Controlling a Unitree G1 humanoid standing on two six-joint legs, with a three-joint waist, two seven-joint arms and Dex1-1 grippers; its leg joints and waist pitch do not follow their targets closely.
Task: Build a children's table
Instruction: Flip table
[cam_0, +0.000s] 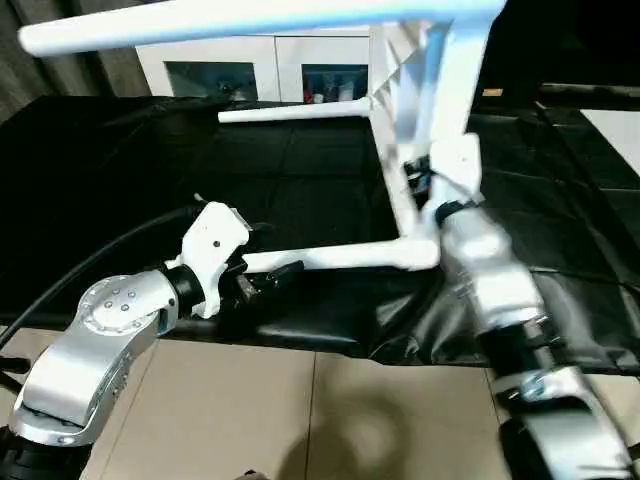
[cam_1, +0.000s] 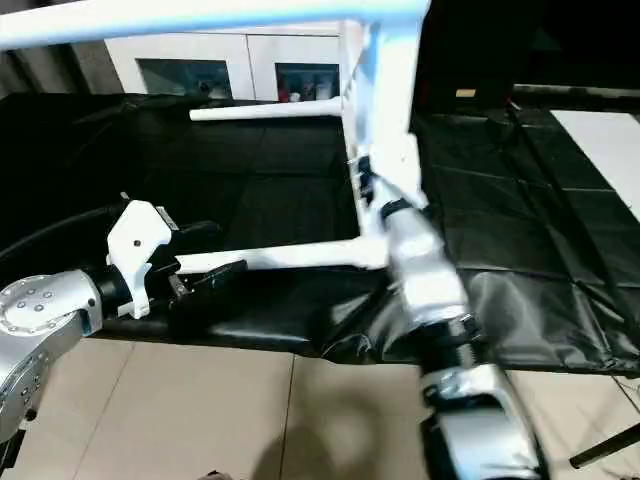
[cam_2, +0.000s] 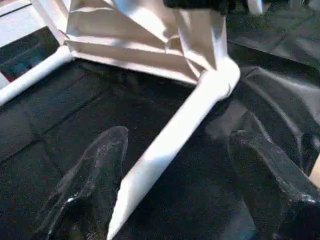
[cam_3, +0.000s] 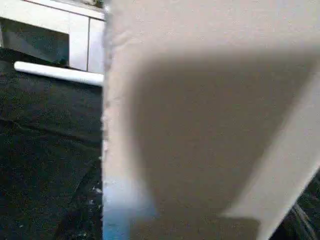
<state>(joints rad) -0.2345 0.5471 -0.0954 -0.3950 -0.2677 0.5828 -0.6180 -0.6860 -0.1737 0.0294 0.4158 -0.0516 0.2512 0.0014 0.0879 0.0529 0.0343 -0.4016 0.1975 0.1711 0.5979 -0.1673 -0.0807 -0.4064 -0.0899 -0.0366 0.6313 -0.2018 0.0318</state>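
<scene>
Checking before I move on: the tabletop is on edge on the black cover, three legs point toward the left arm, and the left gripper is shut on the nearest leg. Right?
Not quite: the left gripper is open. The left wrist view shows its fingers spread either side of the nearest leg, with gaps. The rest stands.

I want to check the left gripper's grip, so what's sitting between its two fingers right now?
In the left wrist view, a white table leg runs between the left gripper's two black fingers, close beside one finger, with a gap to the other.
</scene>
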